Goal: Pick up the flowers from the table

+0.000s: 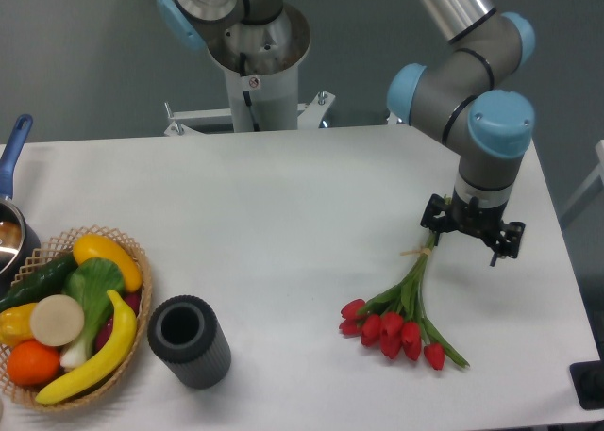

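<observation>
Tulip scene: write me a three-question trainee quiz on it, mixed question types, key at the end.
1. True or false: the flowers lie flat on the table.
2. Which end of the bunch is nearest the gripper? A) red blooms B) tied stems
3. Fill in: the dark ribbed cylinder stands just right of the wicker ____.

Key
1. True
2. B
3. basket

silver arm [462, 73], blue caps, seemingly black gripper [472, 225]
</observation>
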Action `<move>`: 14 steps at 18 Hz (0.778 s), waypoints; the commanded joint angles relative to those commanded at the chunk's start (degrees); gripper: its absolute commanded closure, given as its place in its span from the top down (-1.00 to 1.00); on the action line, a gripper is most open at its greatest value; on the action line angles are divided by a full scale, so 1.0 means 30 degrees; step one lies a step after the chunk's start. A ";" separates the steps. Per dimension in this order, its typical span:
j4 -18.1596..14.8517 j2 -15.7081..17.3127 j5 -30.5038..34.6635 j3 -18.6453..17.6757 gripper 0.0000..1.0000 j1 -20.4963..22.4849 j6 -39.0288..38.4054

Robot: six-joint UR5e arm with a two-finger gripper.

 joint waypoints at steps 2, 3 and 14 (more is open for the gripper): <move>0.0088 -0.0293 -0.0030 0.0027 1.00 -0.0699 -0.0029; 0.0146 -0.0439 -0.0030 0.0056 1.00 -0.0964 -0.0029; 0.0965 -0.1406 -0.0645 0.0028 1.00 -0.2050 -0.0321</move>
